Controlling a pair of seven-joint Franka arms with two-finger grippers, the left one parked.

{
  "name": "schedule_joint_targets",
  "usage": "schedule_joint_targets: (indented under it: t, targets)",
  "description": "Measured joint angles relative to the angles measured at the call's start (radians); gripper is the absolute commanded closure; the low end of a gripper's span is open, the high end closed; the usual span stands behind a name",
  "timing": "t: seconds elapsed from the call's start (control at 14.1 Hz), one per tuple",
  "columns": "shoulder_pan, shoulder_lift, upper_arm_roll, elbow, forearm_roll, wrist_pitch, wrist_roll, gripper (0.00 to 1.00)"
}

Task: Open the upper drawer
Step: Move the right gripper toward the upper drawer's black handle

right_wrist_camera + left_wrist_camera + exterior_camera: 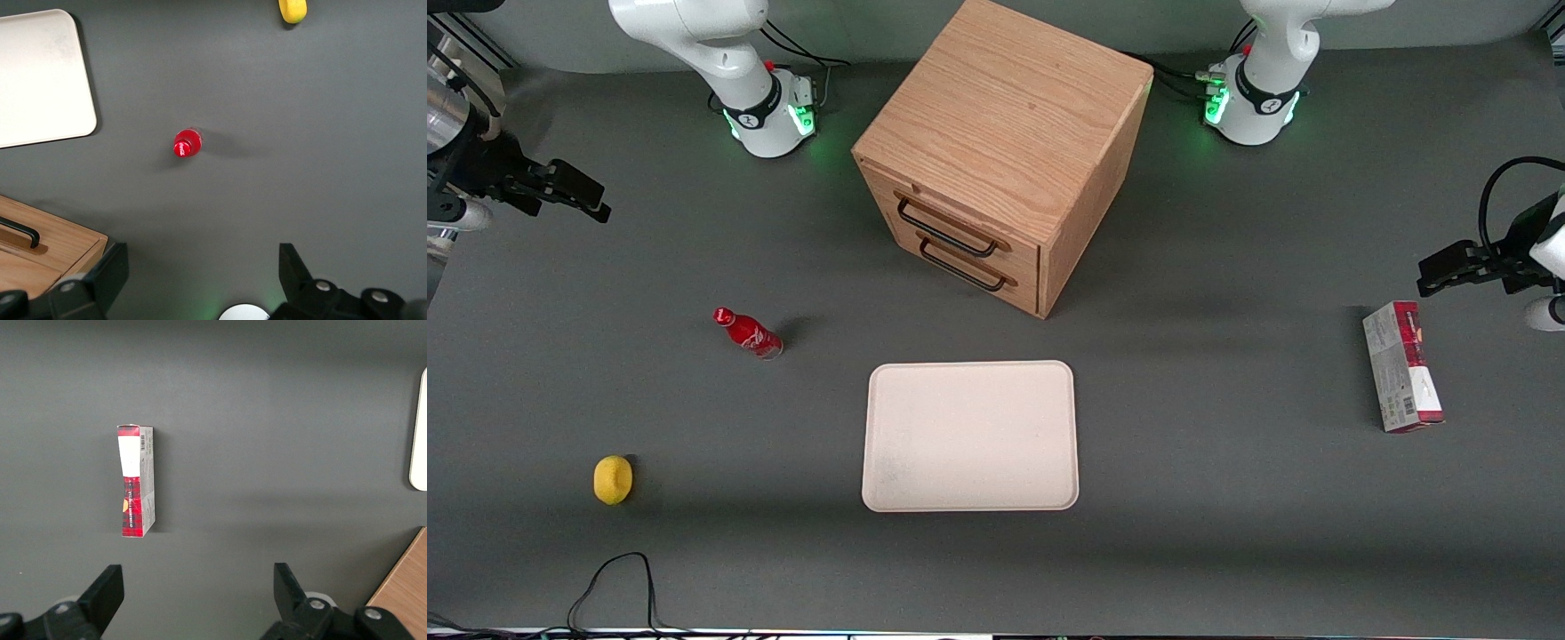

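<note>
Front view, nearest first: a yellow lemon (pixel 613 479) lies toward the working arm's end of the table, an empty cream tray (pixel 970 436) sits mid-table, and a red bottle (pixel 748 333) stands slightly farther back. A red-and-grey carton (pixel 1401 366) lies toward the parked arm's end. Farther still stands the oak cabinet (pixel 1009 151), turned at an angle so its drawer fronts face the tray and the working arm's end. The upper drawer (pixel 960 220) appears fully shut, flush with the lower drawer (pixel 976 264) beneath it, its black wire handle (pixel 946 228) untouched; the task appears not yet begun. The right gripper (pixel 574 192) hangs above the table, well apart from the cabinet, fingers spread wide, holding and touching nothing, judged ready for an approach to the handle.
</note>
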Motion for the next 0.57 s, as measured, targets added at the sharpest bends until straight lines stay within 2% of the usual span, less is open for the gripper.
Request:
schedule_joint_targets:
  t: [0.28,0.42,0.57]
  targets:
    - [0.001,0.021,0.001,0.019,0.010,0.001,0.000,0.00]
    - [0.006,0.051,0.019,0.062,0.099,0.001,-0.006,0.00]
    - [0.012,0.078,0.091,0.100,0.183,0.001,-0.039,0.00]
